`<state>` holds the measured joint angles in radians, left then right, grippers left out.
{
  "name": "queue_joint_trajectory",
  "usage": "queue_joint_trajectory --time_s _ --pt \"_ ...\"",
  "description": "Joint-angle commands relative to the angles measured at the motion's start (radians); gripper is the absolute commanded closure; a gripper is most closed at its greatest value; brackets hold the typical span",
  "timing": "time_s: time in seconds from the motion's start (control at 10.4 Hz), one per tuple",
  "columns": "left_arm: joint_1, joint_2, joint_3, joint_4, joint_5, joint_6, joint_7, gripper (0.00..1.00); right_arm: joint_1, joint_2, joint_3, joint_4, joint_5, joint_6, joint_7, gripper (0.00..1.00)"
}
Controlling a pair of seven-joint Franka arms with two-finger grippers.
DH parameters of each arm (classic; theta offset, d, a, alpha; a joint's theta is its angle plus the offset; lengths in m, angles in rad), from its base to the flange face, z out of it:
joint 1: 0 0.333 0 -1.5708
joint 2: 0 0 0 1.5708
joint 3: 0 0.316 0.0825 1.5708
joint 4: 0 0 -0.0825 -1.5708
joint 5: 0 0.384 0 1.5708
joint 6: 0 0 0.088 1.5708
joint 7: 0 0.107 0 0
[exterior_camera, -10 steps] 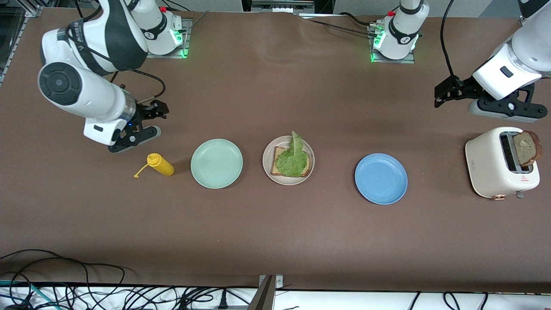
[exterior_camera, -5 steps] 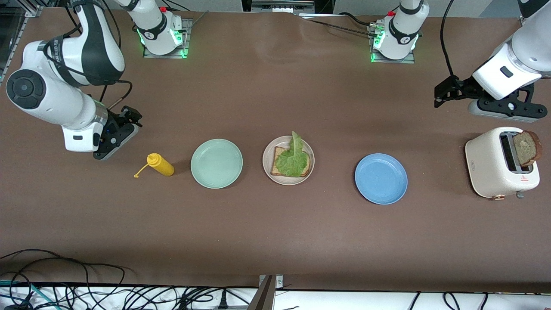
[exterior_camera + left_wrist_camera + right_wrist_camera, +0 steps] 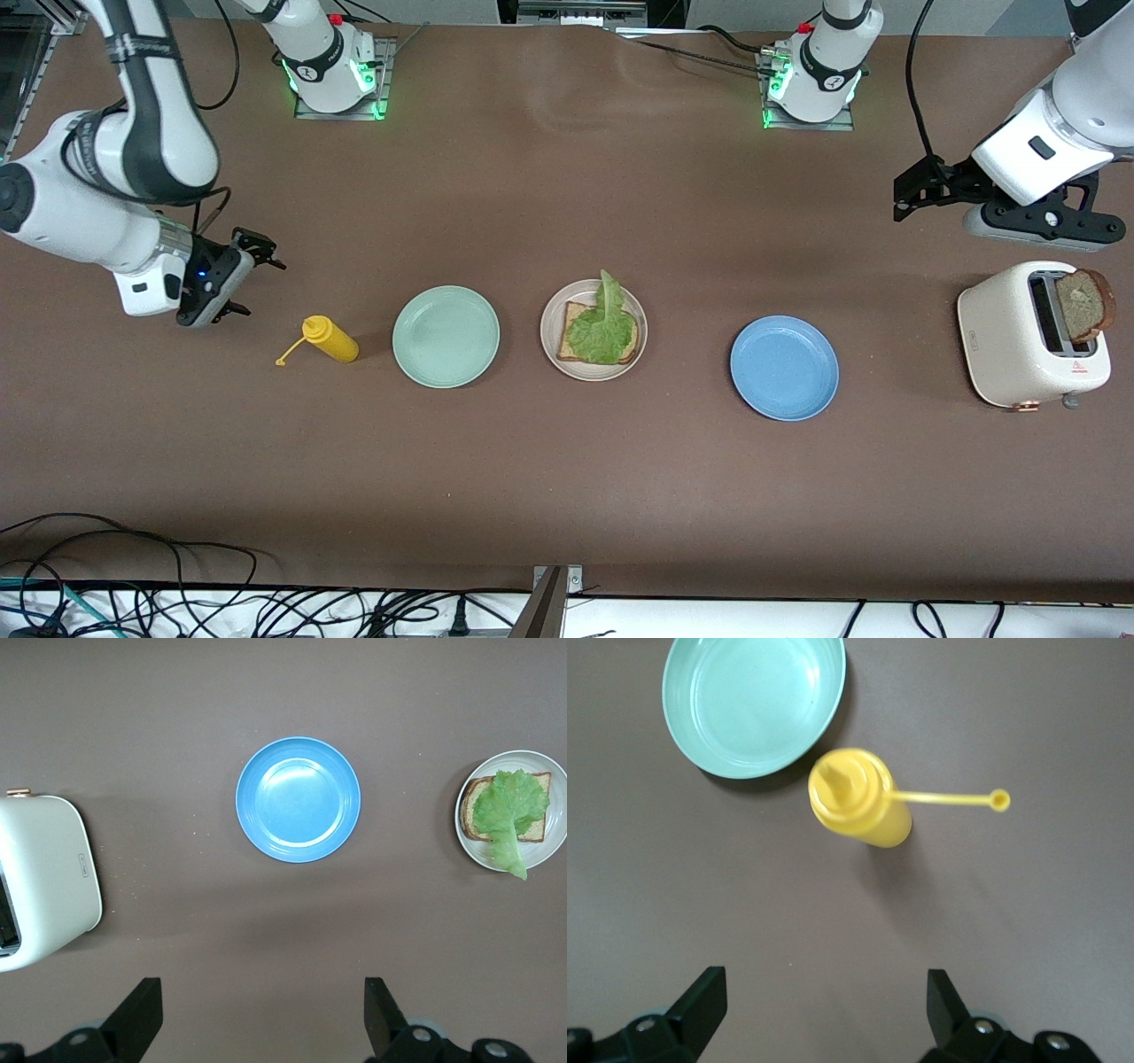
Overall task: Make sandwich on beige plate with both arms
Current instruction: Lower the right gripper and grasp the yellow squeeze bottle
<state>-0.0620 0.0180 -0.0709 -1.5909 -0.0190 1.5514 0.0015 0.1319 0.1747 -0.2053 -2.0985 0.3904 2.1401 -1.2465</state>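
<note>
On the brown matte surface (image 3: 567,496), the cream two-slot toaster (image 3: 1028,341) near the left arm's end holds the second brown bread slice (image 3: 1083,306), leaning out of its slot; a grab at that tilted edge could tip it onto the surface or nudge the toaster. The half-built sandwich (image 3: 601,333), one slice under a ruffled lettuce leaf, lies on the round pale beige plate (image 3: 551,312) midway along the surface, between the mint green plate (image 3: 446,337) and the blue plate (image 3: 784,368); the leaf overhangs the rim, so a careless top slice could drag it off. The left end effector (image 3: 263,1014) waits, fingers spread and empty, over bare surface by the toaster. The right end effector (image 3: 824,1014), also spread and empty, has swung outward from a second ago toward its end of the surface, near the yellow squeeze bottle (image 3: 330,339), which it could knock.
</note>
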Motion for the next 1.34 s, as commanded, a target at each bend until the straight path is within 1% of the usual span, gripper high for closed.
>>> queue_joint_trajectory --time_s 0.0,0.1,0.19,0.29,0.38,0.48,0.58,0.67,0.77,1.06,1.25 --pt "-0.005 0.005 -0.001 0.019 0.028 -0.007 -0.015 0.00 -0.018 0.034 -0.029 -0.009 0.123 0.011 -0.176 0.00" --pt "-0.005 0.005 -0.001 0.019 0.028 -0.007 -0.015 0.00 -0.018 0.060 -0.043 -0.008 0.143 0.015 -0.209 0.00" --pt "-0.005 0.005 -0.001 0.019 0.028 -0.007 -0.015 0.00 -0.017 0.092 -0.046 -0.008 0.193 0.023 -0.247 0.00" --pt "-0.005 0.005 -0.001 0.020 0.028 -0.007 -0.015 0.00 -0.017 0.136 -0.046 -0.003 0.261 0.053 -0.331 0.00" --pt "-0.005 0.005 -0.001 0.020 0.028 -0.007 -0.015 0.00 -0.017 0.164 -0.046 0.000 0.310 0.063 -0.359 0.00" --pt "-0.005 0.005 -0.001 0.020 0.030 -0.007 -0.015 0.00 -0.017 0.186 -0.046 0.002 0.342 0.067 -0.367 0.00" --pt "-0.002 0.005 -0.001 0.019 0.030 -0.007 -0.014 0.00 -0.015 0.213 -0.045 0.003 0.366 0.099 -0.390 0.00" --pt "0.001 0.005 -0.001 0.020 0.030 -0.007 -0.011 0.00 -0.014 0.242 -0.040 0.014 0.404 0.133 -0.440 0.00" --pt "0.001 0.005 -0.001 0.020 0.028 -0.007 -0.011 0.00 -0.009 0.268 -0.039 0.028 0.445 0.138 -0.479 0.00" --pt "0.004 0.005 -0.001 0.020 0.028 -0.007 -0.011 0.00 0.009 0.295 -0.029 0.054 0.462 0.156 -0.498 0.00" --pt "0.004 0.005 -0.001 0.020 0.028 -0.007 -0.011 0.00 0.009 0.295 0.010 0.055 0.496 0.202 -0.549 0.00"
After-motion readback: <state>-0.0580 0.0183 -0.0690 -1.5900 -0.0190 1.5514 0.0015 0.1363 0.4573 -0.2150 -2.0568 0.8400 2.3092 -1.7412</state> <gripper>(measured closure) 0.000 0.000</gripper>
